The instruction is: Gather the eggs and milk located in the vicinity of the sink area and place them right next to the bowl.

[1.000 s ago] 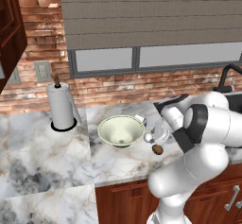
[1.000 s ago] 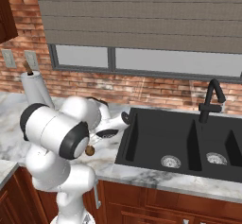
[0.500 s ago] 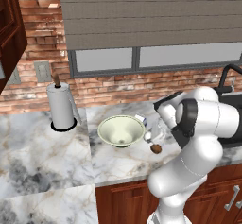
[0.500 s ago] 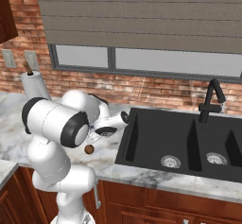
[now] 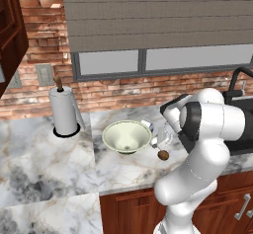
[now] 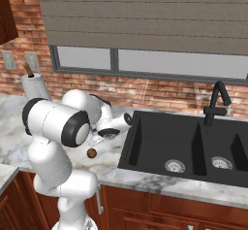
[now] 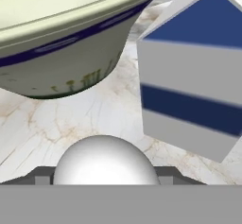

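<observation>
Eggs are sitting beside the bowl (image 7: 71, 43) and milk (image 7: 194, 76) on the tabletop (image 5: 123, 166); you are straddling the white egg (image 7: 105, 160), claw (image 5: 159, 140) half-narrowed, grip unconfirmed; fragile, slippery; pinch its middle gently.

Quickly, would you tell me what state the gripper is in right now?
Gripper: white egg sits between the jaws, beside the bowl; grip or release cannot be told.

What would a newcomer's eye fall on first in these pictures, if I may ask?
Probably the big white arm bent low over the marble counter, its gripper down beside the cream-green bowl. In the hand view a white egg sits between the fingertips, with the milk carton close beside the bowl. A brown egg lies near the counter's front, and the black sink sits to the right.
</observation>
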